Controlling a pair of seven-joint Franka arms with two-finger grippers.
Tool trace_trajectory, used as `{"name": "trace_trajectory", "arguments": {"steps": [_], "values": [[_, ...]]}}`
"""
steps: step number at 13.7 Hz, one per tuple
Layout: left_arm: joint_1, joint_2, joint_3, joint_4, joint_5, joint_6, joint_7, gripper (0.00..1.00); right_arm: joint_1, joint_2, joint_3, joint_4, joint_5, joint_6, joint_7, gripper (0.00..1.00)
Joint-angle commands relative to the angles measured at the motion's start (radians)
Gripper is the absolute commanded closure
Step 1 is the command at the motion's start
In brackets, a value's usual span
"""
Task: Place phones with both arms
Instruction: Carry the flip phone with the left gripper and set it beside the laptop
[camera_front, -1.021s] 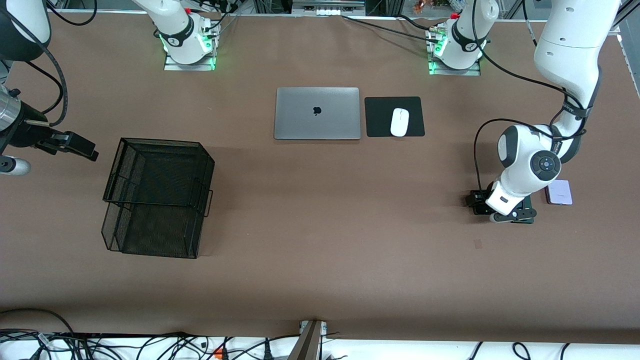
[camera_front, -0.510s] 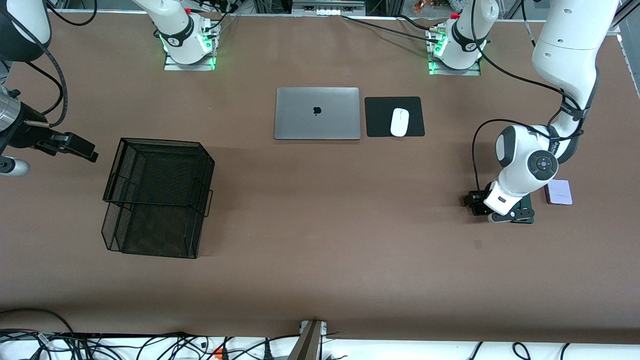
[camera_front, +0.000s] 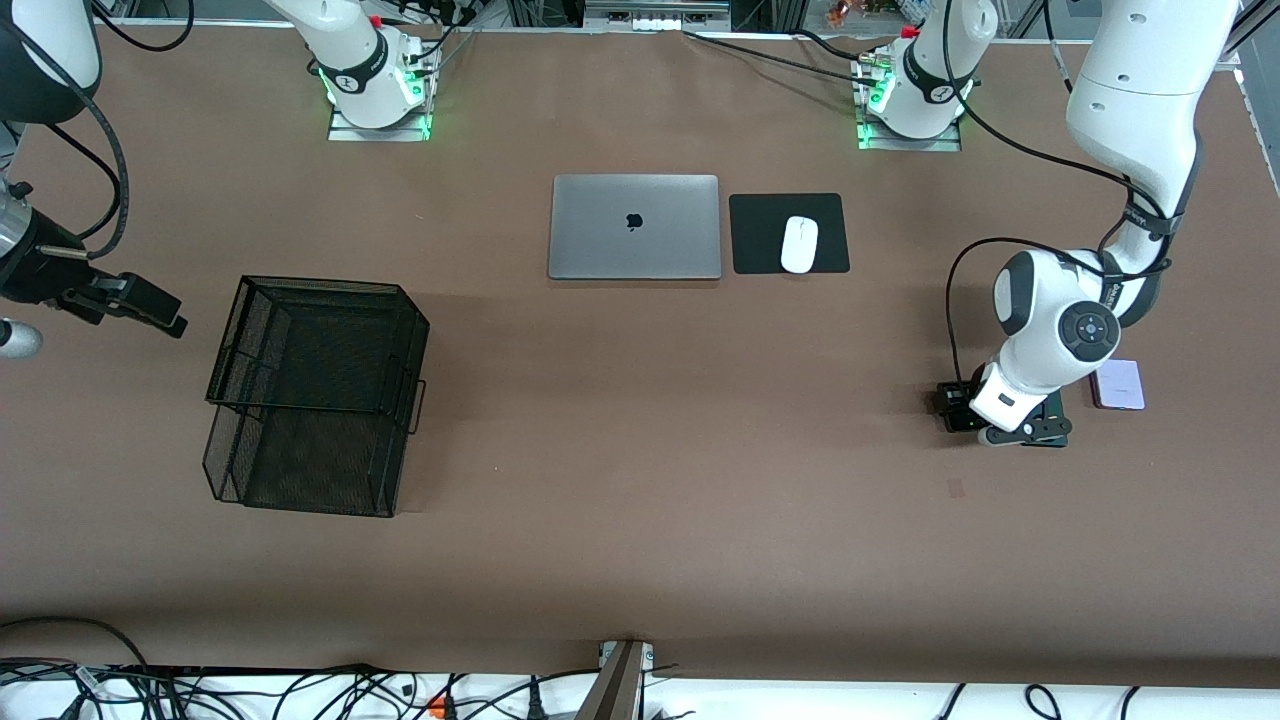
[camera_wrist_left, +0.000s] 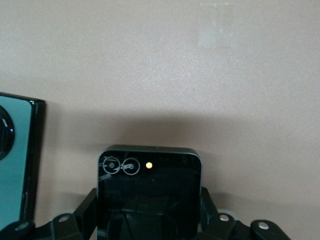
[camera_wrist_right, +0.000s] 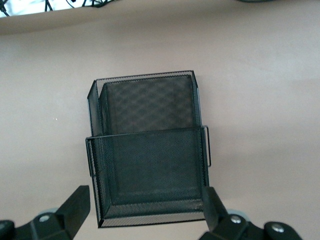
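Brown paper covers the table (camera_front: 640, 560) in the front view, with a closed grey laptop (camera_front: 634, 227) and a white mouse (camera_front: 799, 244) on a black pad (camera_front: 760, 235) near the arms' bases. Toward the right arm's end stands a black mesh basket (camera_front: 315, 395); the right gripper (camera_front: 150, 305) hovers beside it, waiting. Toward the left arm's end the left gripper (camera_front: 985, 418) is down at the table, its wrist covering most of what lies under it (only dark edges show). Just beside it lies the lilac-white phone (camera_front: 1118, 384).

From the left wrist, the fingers (camera_wrist_left: 87, 212) are clamped against both sides of the black phone (camera_wrist_left: 149, 197), which lies flat on the table. The green phone (camera_wrist_left: 15, 170) lies beside it, a little apart.

From the right wrist, the fingers (camera_wrist_right: 75, 207) stand spread wide with nothing between them, over the mesh basket below.
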Motion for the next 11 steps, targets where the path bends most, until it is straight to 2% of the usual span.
{"name": "trace_trajectory", "arguments": {"steps": [1, 3, 6, 8, 11], "values": [[-0.008, 0.014, -0.003, 0.099, -0.002, -0.108, -0.038, 0.96, -0.002, 0.000, 0.006, -0.011, 0.013, 0.047, 0.010, 0.00], [-0.020, 0.014, -0.014, 0.121, -0.002, -0.111, -0.071, 1.00, -0.001, 0.002, 0.009, -0.011, 0.013, 0.047, 0.005, 0.00], [-0.085, 0.014, -0.016, 0.174, -0.002, -0.168, -0.156, 1.00, -0.001, 0.011, 0.008, -0.011, 0.013, 0.047, -0.003, 0.00], [-0.167, 0.014, -0.016, 0.229, -0.002, -0.251, -0.266, 1.00, -0.001, 0.011, 0.008, -0.013, 0.013, 0.047, -0.003, 0.00], [-0.328, 0.025, -0.014, 0.307, 0.000, -0.309, -0.512, 1.00, -0.005, 0.013, 0.005, -0.011, 0.013, 0.045, -0.009, 0.00]]}}
